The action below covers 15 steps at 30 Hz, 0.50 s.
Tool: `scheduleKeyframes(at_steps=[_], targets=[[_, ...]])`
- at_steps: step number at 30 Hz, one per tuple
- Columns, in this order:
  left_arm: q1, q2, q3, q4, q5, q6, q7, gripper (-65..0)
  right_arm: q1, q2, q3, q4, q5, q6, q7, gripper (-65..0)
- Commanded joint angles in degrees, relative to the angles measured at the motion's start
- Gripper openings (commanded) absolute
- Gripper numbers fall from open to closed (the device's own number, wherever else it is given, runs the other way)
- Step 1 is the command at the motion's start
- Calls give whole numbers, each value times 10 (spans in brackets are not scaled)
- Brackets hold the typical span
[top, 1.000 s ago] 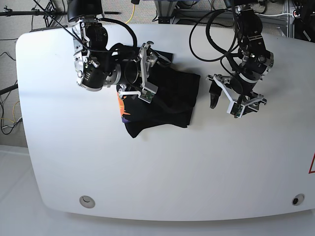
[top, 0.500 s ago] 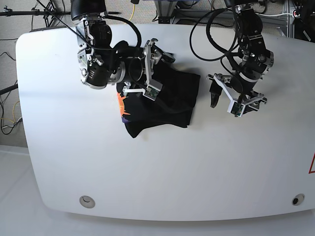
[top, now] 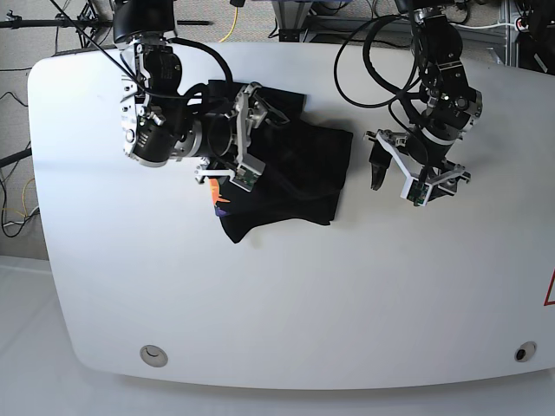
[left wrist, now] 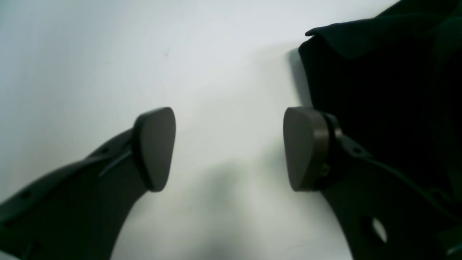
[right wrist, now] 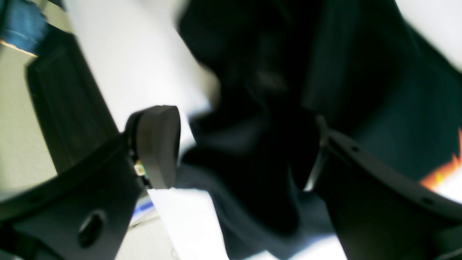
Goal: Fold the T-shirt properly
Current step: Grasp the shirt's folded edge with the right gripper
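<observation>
The black T-shirt [top: 299, 169] lies bunched on the white table [top: 303, 303], left of centre, with its orange print [top: 211, 186] showing at its left edge. My right gripper [top: 241, 137] is open over the shirt's upper left part. In the blurred right wrist view, dark cloth [right wrist: 260, 119] fills the gap of the right gripper [right wrist: 238, 155], and the print [right wrist: 440, 173] shows at the right edge. My left gripper [top: 401, 178] is open and empty, just right of the shirt. In the left wrist view, the left gripper [left wrist: 231, 148] hangs over bare table, with the shirt's edge [left wrist: 379, 90] beside one finger.
Cables [top: 373, 52] loop from the left arm near the table's far edge. Two round holes sit near the front edge, one at the left [top: 153, 354] and one at the right [top: 520, 352]. A red mark [top: 550, 290] is at the right edge.
My right arm has shifted left, carrying its open gripper left across the shirt's upper part. The left arm has not moved.
</observation>
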Motion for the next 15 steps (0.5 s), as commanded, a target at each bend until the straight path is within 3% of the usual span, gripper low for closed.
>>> scheduleKeyframes(at_steps=[1, 7, 15], targets=[[-4, 0, 0, 9, -6, 1, -12, -223, 9, 14, 11, 10, 12, 1, 11, -219], [-4, -1, 0, 9, -6, 1, -12, -223, 0, 33, 16, 11, 14, 1, 11, -219], [-6, -1, 1, 9, -6, 1, -12, -223, -23, 29, 15, 24, 14, 1, 11, -219]])
